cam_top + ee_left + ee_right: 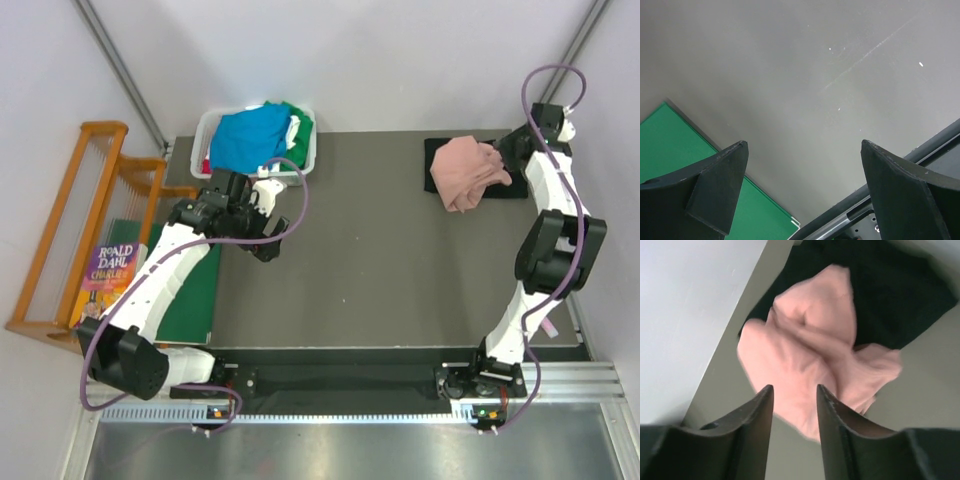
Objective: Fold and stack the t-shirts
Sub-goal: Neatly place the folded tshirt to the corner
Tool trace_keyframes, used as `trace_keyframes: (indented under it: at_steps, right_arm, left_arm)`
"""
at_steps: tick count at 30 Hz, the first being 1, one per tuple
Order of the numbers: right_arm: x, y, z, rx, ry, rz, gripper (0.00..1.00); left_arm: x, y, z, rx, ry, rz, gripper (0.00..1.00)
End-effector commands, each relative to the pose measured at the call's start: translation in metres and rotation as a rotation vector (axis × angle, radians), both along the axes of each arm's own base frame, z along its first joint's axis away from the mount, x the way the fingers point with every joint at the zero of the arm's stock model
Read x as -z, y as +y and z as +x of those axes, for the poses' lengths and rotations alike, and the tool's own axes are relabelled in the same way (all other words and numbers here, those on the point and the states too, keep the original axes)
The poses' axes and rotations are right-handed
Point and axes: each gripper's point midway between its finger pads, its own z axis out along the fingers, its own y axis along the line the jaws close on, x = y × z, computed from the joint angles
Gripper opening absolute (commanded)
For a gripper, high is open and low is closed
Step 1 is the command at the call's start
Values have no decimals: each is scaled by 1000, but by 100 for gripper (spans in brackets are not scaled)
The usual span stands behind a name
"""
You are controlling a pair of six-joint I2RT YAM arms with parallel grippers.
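Far left, off the worktop (350,250), there's a wooden rack (60,230) with a Roald Dahl book (108,270) lying next to it. Just right of the book is a flat green board (195,300), running along the worktop's left edge and partly hidden under the left arm.

At the far left corner sits a white basket (212,128) stuffed with cloth: a blue t-shirt (245,138) on top and a green t-shirt (300,118) poking out at the far right side.

The left end effector (262,240) hangs over bare worktop just in front of the basket, near the left edge. From its wrist cam the left end effector (804,145) is spread wide with nothing between the fingers, just grey surface below and the green board (670,150) off to one side. It's well apart from the shirts on the right.

Over at the far right corner a black t-shirt (440,150) lies flat, and a pink t-shirt (465,172) sits bunched up and wrinkly on top of it, spilling over the near edge onto the worktop.

The right end effector (500,155) is right at the pink one's right-hand edge. Its wrist view is blurry, but the right end effector (794,390) shows a narrow gap with nothing pinched in it, and the pink t-shirt (805,350) is straight ahead, with the black t-shirt (890,300) showing behind it.
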Motion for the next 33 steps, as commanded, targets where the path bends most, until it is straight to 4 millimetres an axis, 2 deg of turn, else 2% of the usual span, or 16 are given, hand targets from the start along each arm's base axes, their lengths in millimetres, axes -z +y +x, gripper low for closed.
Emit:
trace_keyframes:
  at_steps: [1,2,3,4,7,8,9,10,13,14,16,20,24,26,30,33]
  right_arm:
    - [-54,51,30,-246,-241,185,36]
    - [-42,66,32,-304,-172,257,34]
    - [1,86,42,-390,-66,371,33]
    - [-39,94,60,-466,-140,360,32]
    - [-24,128,67,-605,-132,474,37]
    - [-42,143,73,-680,-225,533,48]
    - [-26,150,68,-695,-217,605,52]
    - [-25,152,68,-706,-233,651,55]
    - [10,137,67,-619,-142,649,54]
    - [34,123,60,-543,-51,604,52]
    - [57,105,48,-464,41,553,54]
    - [68,49,35,-270,88,424,54]
    - [78,12,30,-180,122,356,53]
    - [97,-6,24,-142,190,318,52]
    - [117,-27,22,-120,241,247,52]
    - [136,-21,27,-171,254,265,54]
  left_arm:
    - [-3,1,-2,-5,-19,-12,99]
    - [-3,1,-1,-8,-22,-14,99]
    - [-2,1,-1,-8,-20,-11,99]
    - [-2,1,-1,-8,-17,-14,99]
    - [-1,2,0,-10,-18,-5,99]
    - [1,2,0,-9,-17,-3,99]
    - [2,3,0,-12,-16,2,99]
    - [3,3,1,-11,-14,5,99]
    - [3,4,2,-13,-14,9,99]
    - [1,4,3,-13,-18,11,99]
    - [1,5,3,-15,-21,13,99]
    - [1,8,2,-20,-27,29,99]
    - [3,10,0,-23,-24,36,99]
    - [3,11,-1,-24,-26,36,99]
    - [3,13,-5,-27,-29,39,99]
    - [3,14,-7,-28,-26,42,99]
